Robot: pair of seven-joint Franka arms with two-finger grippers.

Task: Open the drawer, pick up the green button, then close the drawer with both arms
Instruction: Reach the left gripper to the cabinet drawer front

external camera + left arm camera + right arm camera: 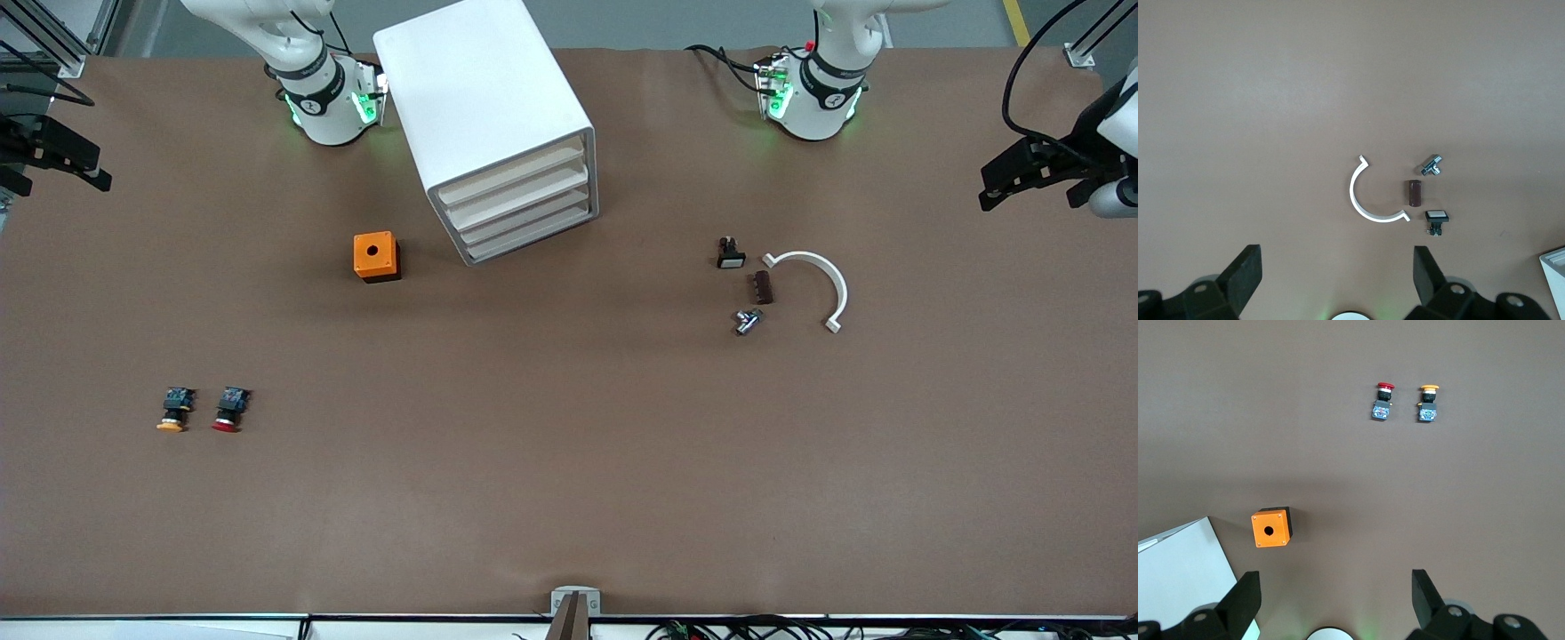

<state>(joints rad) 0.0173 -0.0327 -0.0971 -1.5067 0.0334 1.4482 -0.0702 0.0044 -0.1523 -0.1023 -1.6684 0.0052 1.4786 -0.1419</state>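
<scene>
The white cabinet (484, 107) stands between the two arm bases. Its four cream-fronted drawers (523, 206) are all shut. The green-capped button is not in view. My left gripper (1336, 261) is open and empty, high over its own arm's base end of the table. My right gripper (1333, 581) is open and empty, high over its own arm's end of the table. Both grippers show in the front view. A corner of the cabinet (1555, 280) shows in the left wrist view.
An orange box with a round hole (376, 256) sits beside the cabinet. An orange-capped button (173, 412) and a red-capped button (231, 410) lie toward the right arm's end. A white arc (813, 277), a black switch (731, 254), a brown piece (764, 287) and a metal fitting (748, 321) lie toward the left arm's end.
</scene>
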